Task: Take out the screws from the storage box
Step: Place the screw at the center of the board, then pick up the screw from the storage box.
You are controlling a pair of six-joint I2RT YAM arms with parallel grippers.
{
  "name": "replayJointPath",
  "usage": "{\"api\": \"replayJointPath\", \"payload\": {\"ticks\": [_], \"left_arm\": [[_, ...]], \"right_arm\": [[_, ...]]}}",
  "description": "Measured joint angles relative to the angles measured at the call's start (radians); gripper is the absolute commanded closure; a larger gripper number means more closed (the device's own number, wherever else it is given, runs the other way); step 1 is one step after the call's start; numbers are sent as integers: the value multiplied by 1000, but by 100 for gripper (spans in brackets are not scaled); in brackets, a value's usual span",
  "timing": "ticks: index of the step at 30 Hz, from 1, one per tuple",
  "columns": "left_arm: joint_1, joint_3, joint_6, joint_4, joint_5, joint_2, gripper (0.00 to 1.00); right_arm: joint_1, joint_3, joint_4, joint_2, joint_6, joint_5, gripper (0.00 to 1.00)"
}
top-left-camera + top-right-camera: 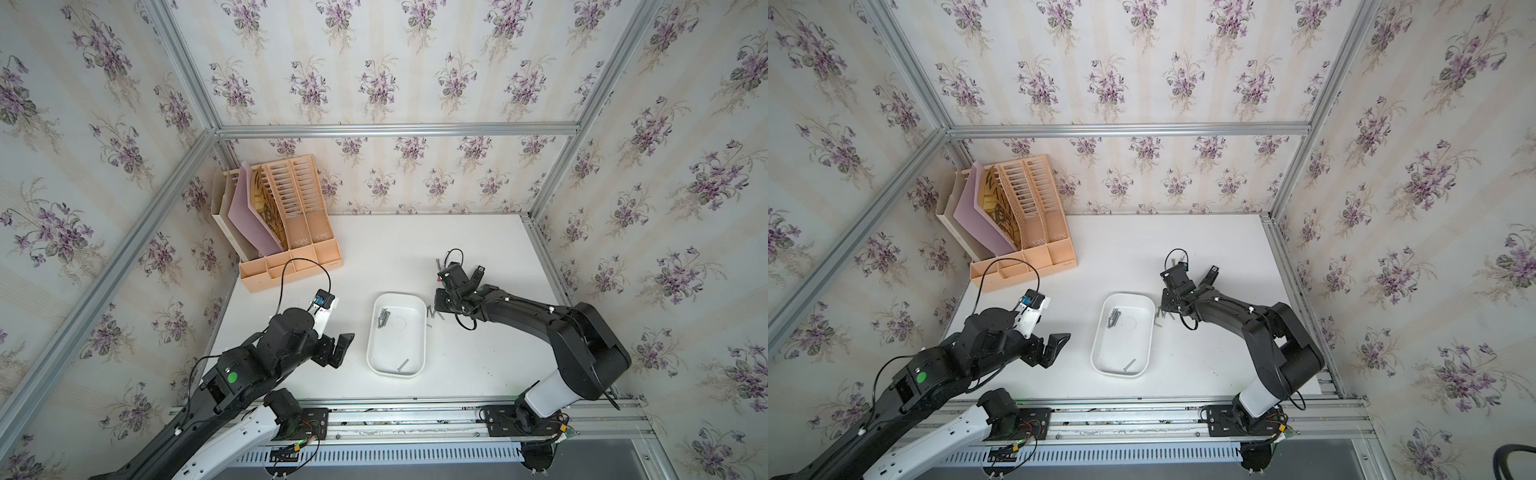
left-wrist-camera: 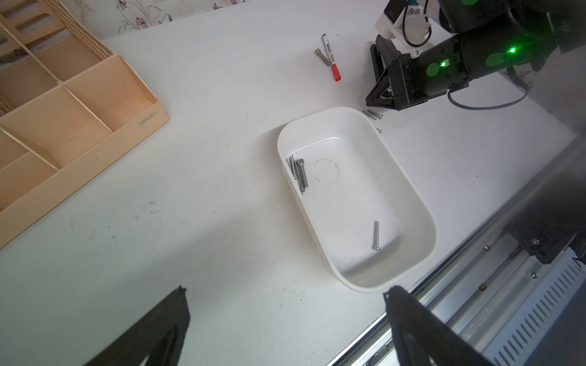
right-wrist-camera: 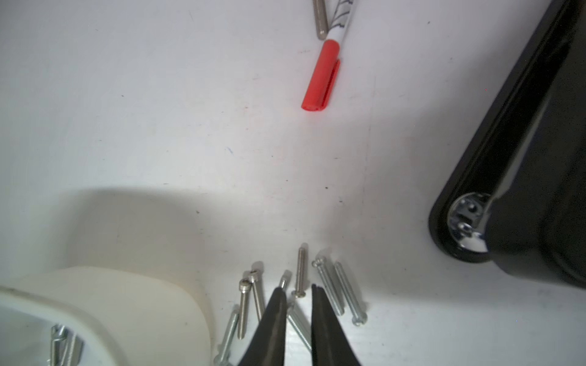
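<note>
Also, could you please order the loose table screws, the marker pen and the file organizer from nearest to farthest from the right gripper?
Left wrist view, from right gripper:
1. loose screws: at its tips, beside the storage box
2. marker pen: farther back
3. file organizer: far opposite corner

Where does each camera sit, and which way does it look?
Both top views: high overhead, looking down at the table, box, left arm and right arm.
Left wrist: on the left arm, looking across the box; the open left tool and right arm show.
Right wrist: on the right arm, close above loose screws beside the box; the right tool shows.
Shared: both wrist views catch the red pen and box.
</note>
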Motion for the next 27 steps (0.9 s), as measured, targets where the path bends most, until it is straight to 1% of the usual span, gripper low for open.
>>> {"api": "replayJointPath", "payload": {"ticks": [3,4,7,10,12,19,25,27], "left_arm": [[0,0,0,0,0,1,1],[0,0,0,0,0,1,1],[0,0,0,0,0,1,1],[0,0,0,0,0,1,1],[0,0,0,0,0,2,1],[0,-2,4,4,-6,36,1],[0,-5,-20,10,-62,105,1],[0,-7,-27,12,-71,108,1]], "right_arm": [[38,-40,33,-85,-18,-2,74],[56,-44,47,-105,-22,-13,74],[142,-50,89,-160,-54,8,74],[208,-49,128,-178,-83,13,72],[233,-47,141,-174,-99,13,72],[308,37,154,-68,-130,5,72],[322,126,121,76,-145,-27,72],[327,156,106,127,-145,-47,71]]}}
